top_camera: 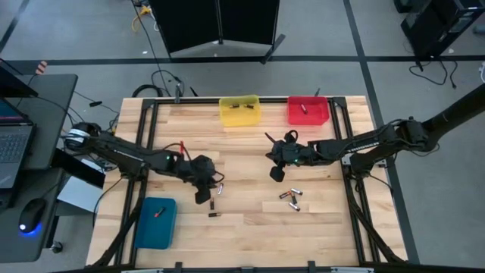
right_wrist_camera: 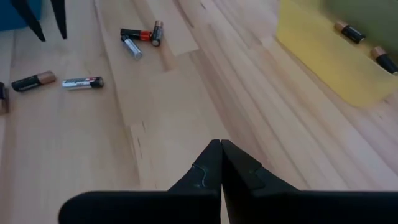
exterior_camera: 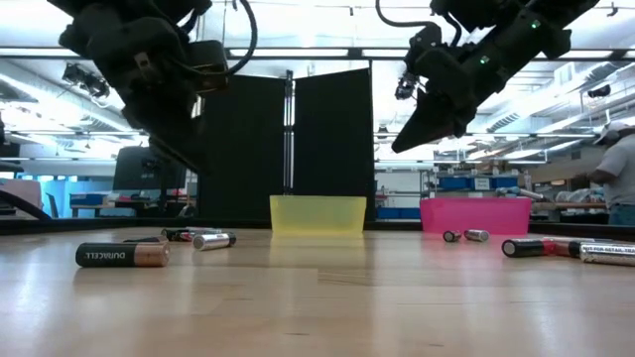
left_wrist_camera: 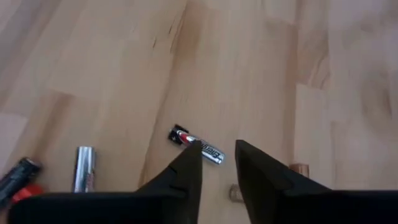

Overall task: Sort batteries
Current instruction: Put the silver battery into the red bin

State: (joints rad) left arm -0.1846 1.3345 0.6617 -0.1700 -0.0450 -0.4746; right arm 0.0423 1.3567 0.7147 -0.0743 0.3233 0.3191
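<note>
Seen level from the table's near edge, a black and copper battery (exterior_camera: 123,255) lay closest on the wooden table (exterior_camera: 317,307), its label reading DURACELL. At the right, another dark battery (exterior_camera: 536,248) and a silver one (exterior_camera: 607,255) carried small print too fine to read.

Farther in, the left gripper (top_camera: 201,189) hung above the table's left middle, its fingers (left_wrist_camera: 186,171) parted by a narrow gap and holding nothing. Just beyond their tips lay a silver, black and red battery (left_wrist_camera: 198,145); its lettering could not be made out. A teal bin (top_camera: 157,222) sat near the front left corner with one small cell inside.

The right gripper (top_camera: 277,171) hovered over the table's centre, its fingers (right_wrist_camera: 211,165) pressed together and empty. A loose cluster of batteries (top_camera: 290,199) lay just in front of it.

At the far edge stood a yellow bin (top_camera: 239,111) holding two copper-tipped batteries (right_wrist_camera: 364,43), and a red bin (top_camera: 308,111) beside it.
</note>
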